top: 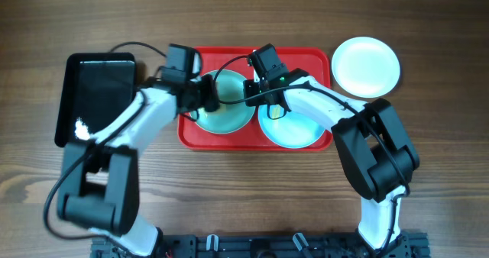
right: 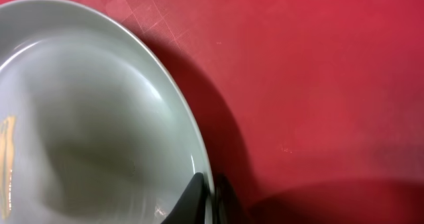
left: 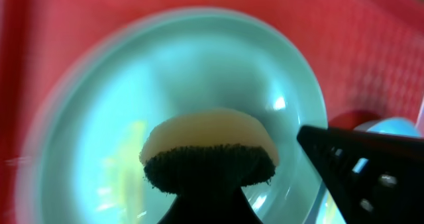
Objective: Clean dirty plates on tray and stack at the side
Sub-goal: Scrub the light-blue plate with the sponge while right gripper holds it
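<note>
- On the red tray [top: 306, 56] I see two pale turquoise plates side by side, both inside its rim.
- The stained turquoise plate [top: 229, 117] sits on the tray's half nearer the black tray [top: 95, 90]. A yellow streak [left: 129, 151] shows on its inner surface.
- The second turquoise plate [top: 294, 132] lies on the tray's other half, just beside the first.
- The white plate [top: 367, 66] rests on the tabletop [top: 443, 151] just off the tray's far corner, on the side away from the black tray.
- My left gripper [top: 202, 98] is clenched on a sponge [left: 209, 134], pale yellow with a dark scouring face. It hangs over the middle of the stained plate, and I cannot tell whether the sponge touches it.
- My right gripper [right: 211, 187] reaches across the tray's middle. Its jaws are closed on the stained plate's rim, one finger inside the rim and one outside over the red floor.
- From the left wrist view, the dark body of the right gripper enters at the plate's edge.
</note>
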### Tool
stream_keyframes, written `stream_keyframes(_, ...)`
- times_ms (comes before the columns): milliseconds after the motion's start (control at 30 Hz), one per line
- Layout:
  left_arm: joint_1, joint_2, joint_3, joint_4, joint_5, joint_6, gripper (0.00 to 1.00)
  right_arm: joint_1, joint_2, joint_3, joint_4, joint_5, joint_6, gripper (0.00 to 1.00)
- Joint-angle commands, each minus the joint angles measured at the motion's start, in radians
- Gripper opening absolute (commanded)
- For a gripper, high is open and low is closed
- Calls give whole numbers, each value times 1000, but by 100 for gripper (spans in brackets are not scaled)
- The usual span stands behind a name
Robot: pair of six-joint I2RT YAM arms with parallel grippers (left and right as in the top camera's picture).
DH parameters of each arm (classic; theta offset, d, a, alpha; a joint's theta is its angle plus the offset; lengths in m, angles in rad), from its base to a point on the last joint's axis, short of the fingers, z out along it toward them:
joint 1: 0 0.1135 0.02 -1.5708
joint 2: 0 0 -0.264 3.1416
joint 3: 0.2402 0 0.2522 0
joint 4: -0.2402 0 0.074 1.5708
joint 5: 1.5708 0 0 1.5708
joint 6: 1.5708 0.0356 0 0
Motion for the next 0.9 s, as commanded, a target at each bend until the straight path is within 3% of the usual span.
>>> stream_keyframes(0,-48,65,-4,52,35,-16,4,0,-28,22,-11,35,8,4)
stream_keyframes(100,-65,83,-4,90,24,-16,4,0,-28,22,-11,35,9,4)
stream_keyframes(233,-73,95,-4,96,-95,-16,4,0,-28,22,-16,35,8,4)
stream_keyframes(500,-74,150,-4,91,-136,-16,4,-1,-28,22,-18,36,6,4)
stream_keyframes(633,-74,144,-2,44,-324,-6,4,-1,-28,22,-32,36,-6,4)
stream_keyframes(867,-75,135,-1,-42,-669,128,4,-1,-28,22,-32,36,-6,4)
